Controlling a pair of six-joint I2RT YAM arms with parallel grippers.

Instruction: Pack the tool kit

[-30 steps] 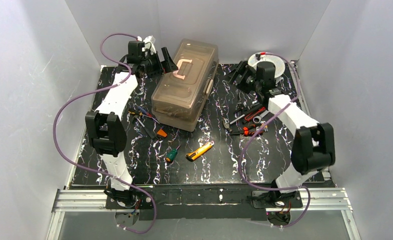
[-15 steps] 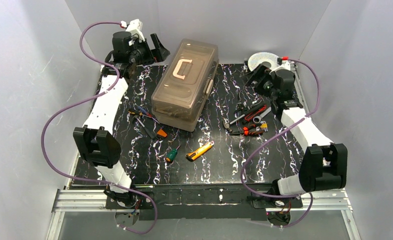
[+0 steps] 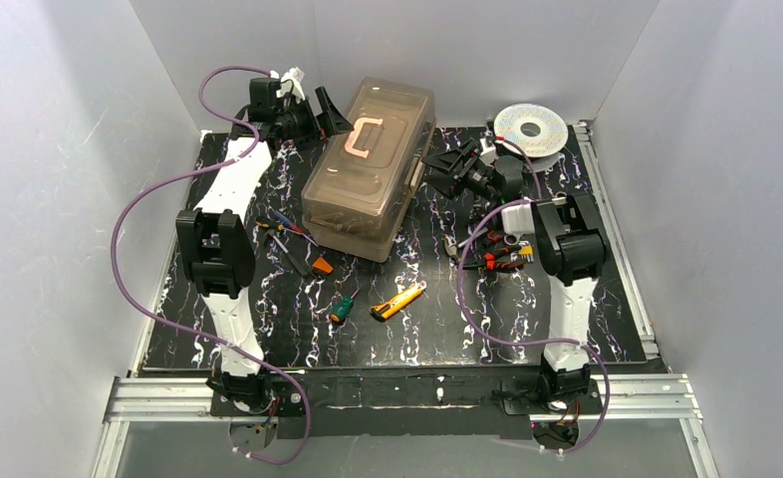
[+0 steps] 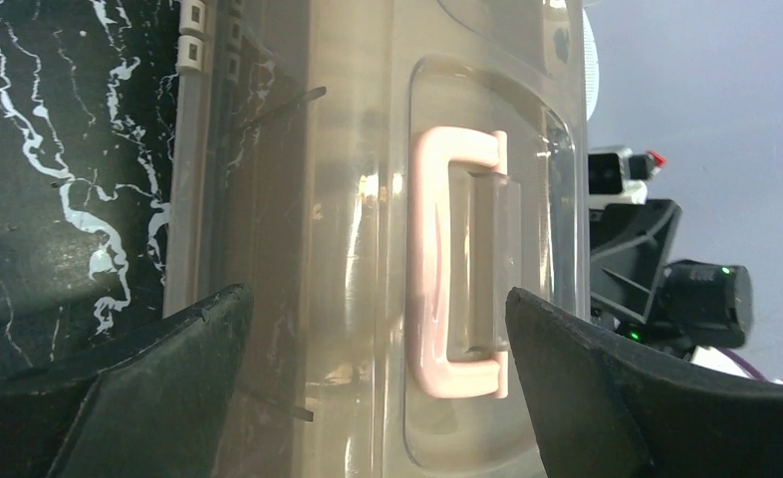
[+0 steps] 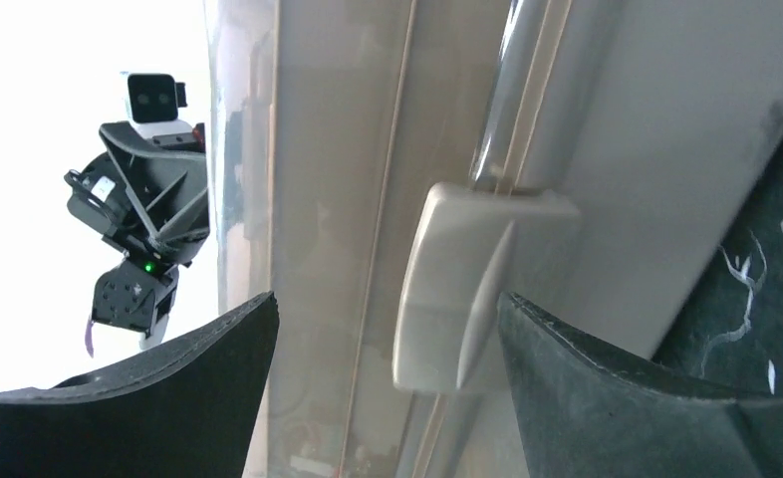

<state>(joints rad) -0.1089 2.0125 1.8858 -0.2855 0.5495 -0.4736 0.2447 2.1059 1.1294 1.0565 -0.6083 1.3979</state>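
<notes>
Roughly in the far middle of a black, white-veined table top (image 3: 567, 319) sits the large beige toolbox (image 3: 353, 227). It is set at a slant, with its translucent brown lid (image 3: 399, 104) down and its pink handle (image 3: 365, 136) lying flat on top.

The left gripper (image 3: 333, 112) hovers at the box's left long side, just beside the lid. Its jaws are spread wide and hold nothing. In the left wrist view its two black fingers (image 4: 148, 398) frame the lid from above, with the handle between them and closer to one finger. No contact with the box is visible.

The right gripper (image 3: 441, 171) sits on the opposite side, close against the box's right long wall and pointing at it. Its jaws are also parted and empty. In the right wrist view a cream latch (image 5: 467, 289) on that wall appears in the gap between the fingers (image 5: 627, 398), and neither finger touches it.

Small tools lie loose on the table, outside the box. A few screwdrivers (image 3: 286, 231) are scattered near its left front corner. A green-handled screwdriver (image 3: 343, 309) and a yellow knife (image 3: 398, 301) lie in front of it. A heap of red- and black-handled pliers (image 3: 497, 244) sits to the right, partly hidden under the right arm. A round silver spool (image 3: 531, 125) rests at the far right corner, well apart from the box.
</notes>
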